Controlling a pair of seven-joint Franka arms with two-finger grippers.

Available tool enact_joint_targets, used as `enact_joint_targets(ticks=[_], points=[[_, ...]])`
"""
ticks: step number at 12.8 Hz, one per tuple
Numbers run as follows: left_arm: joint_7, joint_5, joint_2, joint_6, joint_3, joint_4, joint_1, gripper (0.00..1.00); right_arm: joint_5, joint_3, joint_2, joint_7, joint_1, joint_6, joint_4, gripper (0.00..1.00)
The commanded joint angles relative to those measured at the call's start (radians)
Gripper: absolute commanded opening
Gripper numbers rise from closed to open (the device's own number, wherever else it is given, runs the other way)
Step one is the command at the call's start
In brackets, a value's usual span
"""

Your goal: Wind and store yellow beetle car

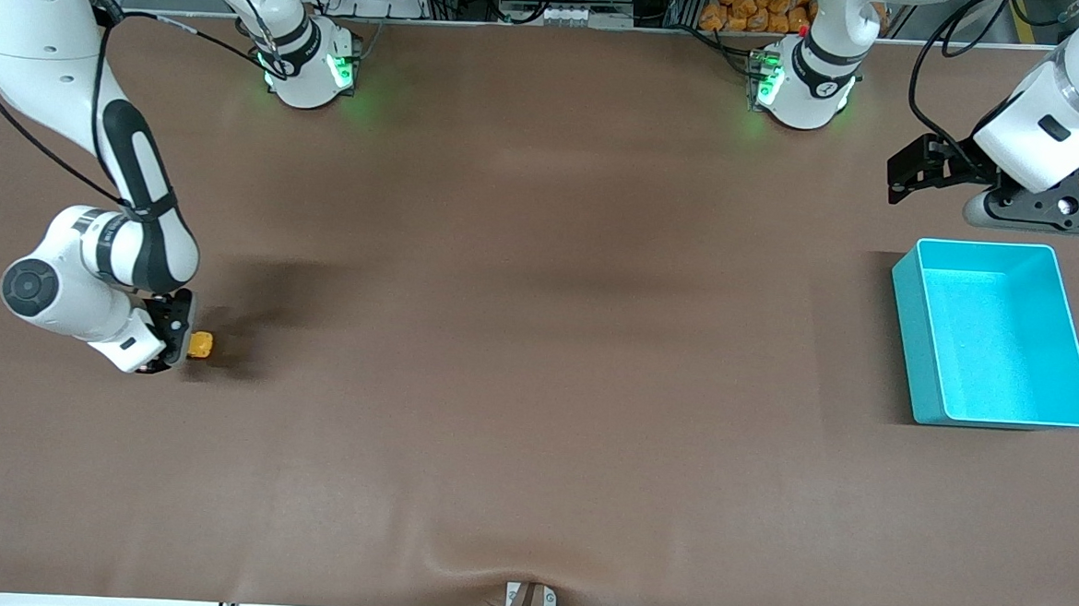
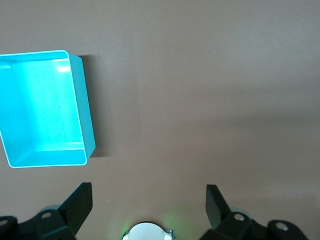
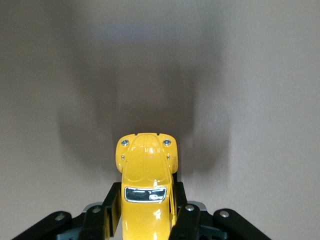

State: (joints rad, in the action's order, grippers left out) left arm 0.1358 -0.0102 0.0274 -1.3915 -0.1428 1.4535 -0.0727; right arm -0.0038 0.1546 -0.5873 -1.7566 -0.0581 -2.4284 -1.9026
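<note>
Nearest the front camera, at the right arm's end of the brown table (image 1: pixel 534 414), the right gripper (image 1: pixel 177 338) is down low with its fingers pinching the yellow beetle car (image 1: pixel 201 345). In the right wrist view the car (image 3: pixel 146 185) sits lengthwise between the two black fingers (image 3: pixel 186 220) – one against each flank – with its rounded hood and two small headlights poking out past the fingertips and its windscreen just between them. Whether its wheels touch the tabletop cannot be told.

Somewhat farther from the camera, toward the left arm's end of the table and well apart from the car, stands the turquoise bin (image 1: pixel 917 332), open side up.

Farther still, the left gripper (image 1: pixel 916 170) hangs in the air just past the bin's rim – its fingers spread wide with nothing between them, as the left wrist view shows (image 2: pixel 148 200); that arm waits.
</note>
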Motion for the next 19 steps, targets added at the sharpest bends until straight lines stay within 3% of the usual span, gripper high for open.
enact_joint_targets(ticks=[1,10,14,16,17,19], points=[[0.001,0.007,-0.003,-0.007,-0.004,0.002,0.008,1.00,0.018,-0.010,-0.075,-0.073,-0.055,-0.012,0.065,0.28],[0.001,0.007,-0.003,-0.007,-0.003,0.002,0.008,1.00,0.018,-0.010,-0.081,-0.119,-0.147,-0.011,0.083,0.28],[0.001,0.006,-0.003,-0.007,-0.001,0.002,0.011,1.00,0.018,-0.010,-0.082,-0.130,-0.166,-0.011,0.099,0.33],[0.001,0.006,-0.003,-0.007,-0.001,-0.001,0.008,1.00,0.018,-0.010,-0.082,-0.129,-0.172,0.006,0.122,0.55],[0.002,0.007,-0.004,-0.007,-0.001,-0.001,0.008,1.00,0.027,-0.010,-0.082,-0.121,-0.170,0.055,0.157,1.00],[0.004,0.007,-0.007,-0.006,-0.004,-0.001,0.007,1.00,0.074,-0.010,-0.081,-0.119,-0.167,0.251,0.291,1.00]])
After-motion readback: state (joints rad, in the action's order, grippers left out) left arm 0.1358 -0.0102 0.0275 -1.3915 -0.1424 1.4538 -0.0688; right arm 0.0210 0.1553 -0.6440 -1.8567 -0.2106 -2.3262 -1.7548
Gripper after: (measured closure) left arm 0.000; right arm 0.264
